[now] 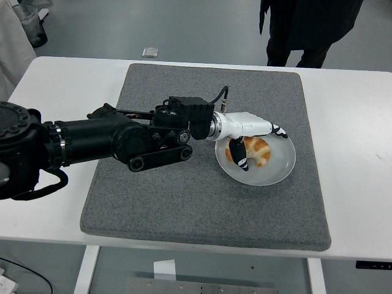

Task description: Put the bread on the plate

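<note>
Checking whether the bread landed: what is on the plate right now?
The bread lies on the white plate. The left hand hovers over it with fingers spread, hiding the bread's upper edge, so contact there cannot be judged.

Golden-brown bread [256, 151], white plate [278, 172], grey mat [184, 202], white desk [349, 135], white left hand [248, 131] with black-tipped fingers [241, 160].

Even, bright overhead light, soft shadows, mild glare on the white counter [355, 122]; sharp focus, no blur.
</note>
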{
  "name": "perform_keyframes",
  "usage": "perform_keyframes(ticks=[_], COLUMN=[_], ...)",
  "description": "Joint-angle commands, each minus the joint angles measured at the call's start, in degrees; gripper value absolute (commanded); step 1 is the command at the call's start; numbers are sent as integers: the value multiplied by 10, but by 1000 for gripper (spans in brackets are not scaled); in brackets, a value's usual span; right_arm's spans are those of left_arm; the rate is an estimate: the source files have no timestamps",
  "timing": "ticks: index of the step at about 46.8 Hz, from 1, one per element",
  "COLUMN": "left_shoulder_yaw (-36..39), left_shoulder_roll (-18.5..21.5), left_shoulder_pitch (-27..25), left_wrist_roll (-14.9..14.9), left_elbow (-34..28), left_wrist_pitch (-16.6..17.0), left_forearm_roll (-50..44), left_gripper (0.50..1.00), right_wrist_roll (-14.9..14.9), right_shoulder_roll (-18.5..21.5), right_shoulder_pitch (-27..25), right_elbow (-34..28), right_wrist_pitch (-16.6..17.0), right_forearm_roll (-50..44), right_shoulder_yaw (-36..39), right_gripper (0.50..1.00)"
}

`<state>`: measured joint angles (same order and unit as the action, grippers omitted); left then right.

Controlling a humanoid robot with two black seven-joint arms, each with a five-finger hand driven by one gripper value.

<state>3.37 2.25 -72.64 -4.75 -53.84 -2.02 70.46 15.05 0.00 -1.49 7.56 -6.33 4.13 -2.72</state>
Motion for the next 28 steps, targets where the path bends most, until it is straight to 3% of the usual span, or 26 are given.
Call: perform_keyframes(ticks=[1, 13, 28], left_shoulder_yaw=[-12, -61, -85], left_shoulder_roll=[4, 28, 69], left_shoulder_pitch=[0, -8, -18], left_wrist_roll=[0, 0, 0], left_elbow=[-13, -16, -13], left_wrist_pitch=[-3, -18, -18], left_forearm_roll=[-24, -118, -320], left_gripper=[996, 996, 996], right_wrist_roll=[0, 0, 0], right_shoulder_roll=[0, 0, 0], right_shoulder_pitch=[0, 0, 0], right_elbow=[0, 0, 0], right_wrist_pitch=[0, 0, 0], right_forearm_roll=[0, 0, 0], right_shoulder_yaw=[0, 0, 0], right_gripper=[932, 932, 932])
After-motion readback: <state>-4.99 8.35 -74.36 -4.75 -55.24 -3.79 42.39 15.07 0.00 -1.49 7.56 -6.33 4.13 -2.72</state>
